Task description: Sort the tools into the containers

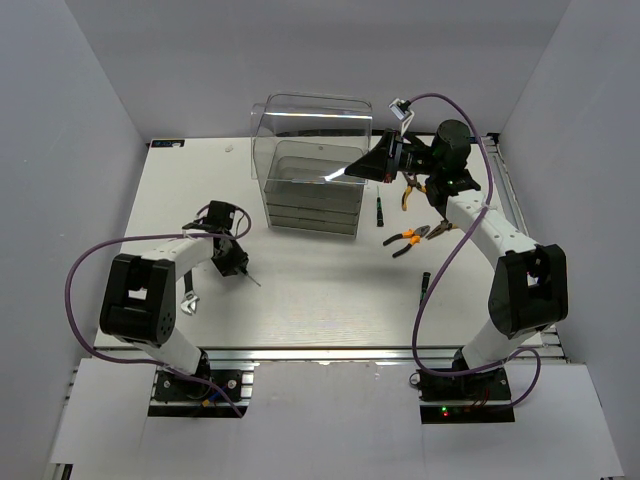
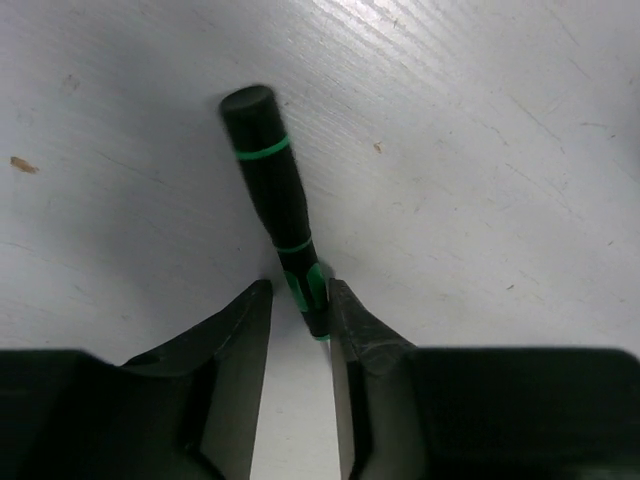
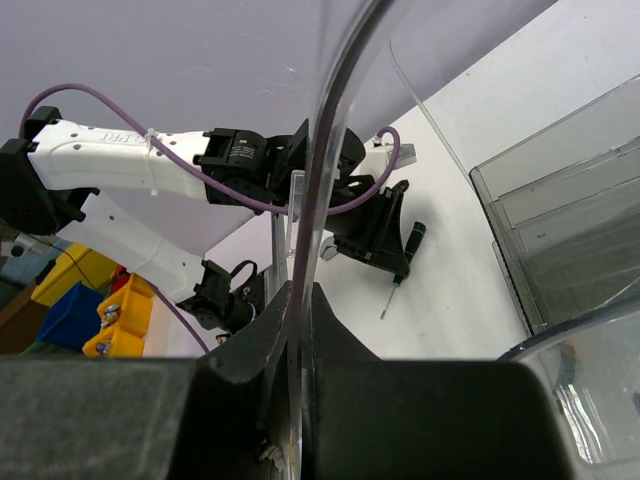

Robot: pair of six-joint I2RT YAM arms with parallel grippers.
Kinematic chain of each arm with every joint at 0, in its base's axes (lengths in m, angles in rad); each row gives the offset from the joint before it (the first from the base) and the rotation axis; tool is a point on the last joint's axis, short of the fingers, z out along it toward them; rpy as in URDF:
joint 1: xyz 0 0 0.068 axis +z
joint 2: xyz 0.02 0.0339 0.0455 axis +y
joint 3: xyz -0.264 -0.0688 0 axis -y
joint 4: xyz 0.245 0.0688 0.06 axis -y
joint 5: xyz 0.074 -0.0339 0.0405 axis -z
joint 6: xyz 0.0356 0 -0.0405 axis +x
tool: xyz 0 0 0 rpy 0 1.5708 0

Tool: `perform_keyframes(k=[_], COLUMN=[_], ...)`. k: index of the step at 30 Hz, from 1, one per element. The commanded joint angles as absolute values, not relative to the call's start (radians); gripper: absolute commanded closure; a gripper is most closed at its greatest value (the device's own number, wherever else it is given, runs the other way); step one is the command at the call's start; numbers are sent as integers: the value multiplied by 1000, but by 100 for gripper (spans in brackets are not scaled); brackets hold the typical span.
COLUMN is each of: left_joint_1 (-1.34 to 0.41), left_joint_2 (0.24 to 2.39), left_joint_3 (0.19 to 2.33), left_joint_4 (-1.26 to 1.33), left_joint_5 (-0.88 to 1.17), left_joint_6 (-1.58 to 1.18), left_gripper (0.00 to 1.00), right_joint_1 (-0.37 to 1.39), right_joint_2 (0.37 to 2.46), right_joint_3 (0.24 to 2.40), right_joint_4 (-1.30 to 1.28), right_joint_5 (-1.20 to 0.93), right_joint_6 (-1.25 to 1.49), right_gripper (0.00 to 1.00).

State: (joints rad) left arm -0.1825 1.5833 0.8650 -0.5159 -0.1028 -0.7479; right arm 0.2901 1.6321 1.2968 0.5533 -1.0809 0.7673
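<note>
White wood-grain tabletop [image 2: 480, 120], left-front of tall clear plastic drawer cabinet [image 1: 305, 190]: slim black green-ringed screwdriver [image 2: 270, 180] lies straddled by my partly open left gripper [image 2: 298, 290], prob. light, stiff, slick, so grab mid-handle; right gripper [image 3: 300, 295] pinches edge of a clear lid [image 3: 330, 120].

No text is legible anywhere; faint print on the left arm [image 3: 112, 150] is unreadable.

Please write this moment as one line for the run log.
left gripper partly open, astride screwdriver on table | right gripper shut on clear lid's edge | pliers on table
</note>
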Motion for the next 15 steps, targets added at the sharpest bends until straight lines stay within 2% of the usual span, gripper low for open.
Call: perform_keyframes(k=[1,2,5,9,11,15], left_joint_1=[-176,-175,-175,-175,-175,-175], left_joint_2=[1623,1628,1632,1602,1545,1375], left_joint_3=[845,842,824,810,802,769], left_joint_4=[-538,-540,-537,-520,-500,-393], left_joint_5=[-135,-124,-106,-52,-13,208], left_joint_6=[-745,-750,-770,-785,-805,-883], left_gripper=[61,67,72,100,100,100], right_joint_1=[268,267,265,264,264,262], right_joint_2=[1589,1588,1586,1578,1577,1571], right_joint_3=[1341,1341,1339,1333,1332,1328], right_joint_4=[753,753,755,758,758,762], right_joint_5=[-1042,-1042,-1043,-1043,-1045,-1045], right_joint_6=[701,701,701,703,703,706], right_gripper=[100,100,100,100,100,100])
